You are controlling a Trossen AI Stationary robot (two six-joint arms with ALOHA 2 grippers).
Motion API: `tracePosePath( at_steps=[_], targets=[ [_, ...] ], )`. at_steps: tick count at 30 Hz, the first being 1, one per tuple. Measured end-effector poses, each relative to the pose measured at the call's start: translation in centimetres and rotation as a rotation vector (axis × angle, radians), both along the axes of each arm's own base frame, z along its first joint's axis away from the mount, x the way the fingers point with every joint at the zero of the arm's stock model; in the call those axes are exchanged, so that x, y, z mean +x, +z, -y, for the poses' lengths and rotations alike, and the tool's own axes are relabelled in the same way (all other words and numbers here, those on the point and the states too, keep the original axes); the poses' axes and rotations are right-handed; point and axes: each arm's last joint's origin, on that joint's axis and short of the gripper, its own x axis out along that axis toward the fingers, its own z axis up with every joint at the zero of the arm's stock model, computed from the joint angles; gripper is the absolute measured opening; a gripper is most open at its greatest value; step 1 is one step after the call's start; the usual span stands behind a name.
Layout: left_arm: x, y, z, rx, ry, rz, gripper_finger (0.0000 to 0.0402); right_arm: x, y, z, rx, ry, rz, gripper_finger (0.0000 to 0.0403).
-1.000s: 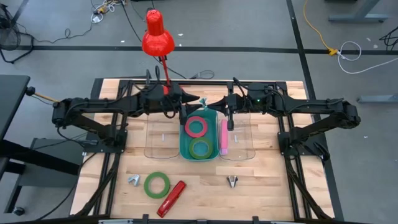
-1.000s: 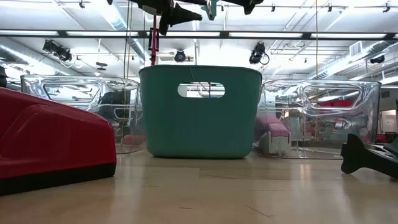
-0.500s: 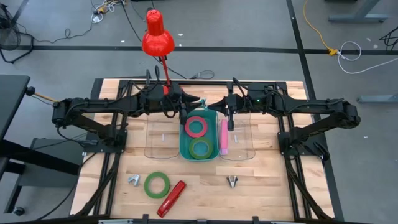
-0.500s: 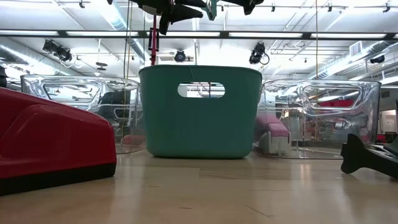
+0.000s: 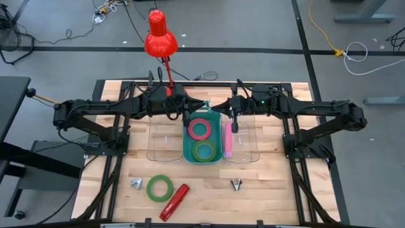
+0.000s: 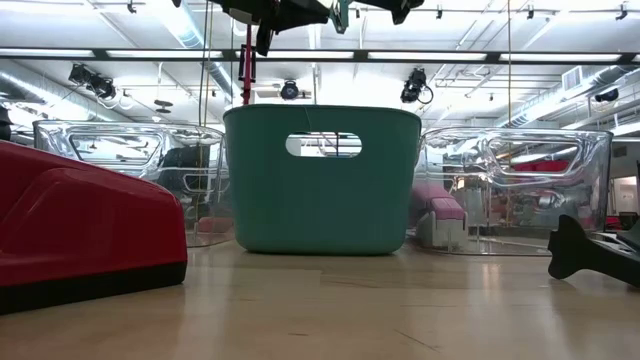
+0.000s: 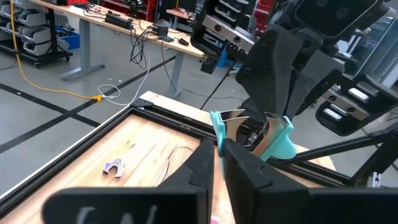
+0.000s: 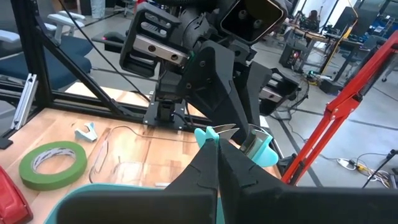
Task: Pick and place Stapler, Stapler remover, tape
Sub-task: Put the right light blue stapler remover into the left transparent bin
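The wooden table (image 5: 266, 190) has a teal basket (image 5: 185, 142) in the middle. A clear bin (image 5: 158, 149) sits at its 9 o'clock side and another clear bin (image 5: 250, 149) at its 3 o'clock side.

Both arms meet high over the basket's 12 o'clock edge. The right pincer (image 8: 216, 142) is closed tight. It looks to be pinching a teal staple remover (image 7: 252, 132) at its tip. The left pincer (image 7: 221, 149) is nearly closed too, with just a thin crack. Its tip is just beside the remover, and I cannot tell if it grips it.

A red stapler (image 5: 175, 201) lies at the table's 7 o'clock. I think it is heavy and stiff, so grab it across the middle. A green tape ring (image 5: 150, 188) lies just beside it, light and easy to pinch by its rim. Two small removers rest at 8 o'clock (image 5: 136, 183) and 5 o'clock (image 5: 236, 184). They are likely light, hard and springy with sharp teeth, so hold the plastic wings.
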Motion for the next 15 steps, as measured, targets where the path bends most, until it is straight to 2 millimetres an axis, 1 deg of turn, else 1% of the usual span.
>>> tracePosePath(
  at_steps=[5, 10, 15],
  targets=[
    [-0.01, 0.02, 0.01, 0.000, -0.001, 0.001, 0.0006, 0.00, -0.02, 0.01, 0.000, -0.001, -0.002, 0.0000],
    [-0.01, 0.02, 0.01, 0.000, -0.001, 0.001, 0.0007, 0.00, -0.02, 0.01, 0.000, -0.001, -0.002, 0.0001],
    [-0.01, 0.02, 0.01, 0.008, -0.002, -0.001, 0.0004, 0.00, -0.01, 0.01, 0.012, -0.003, 0.000, 0.0019]
  ],
)
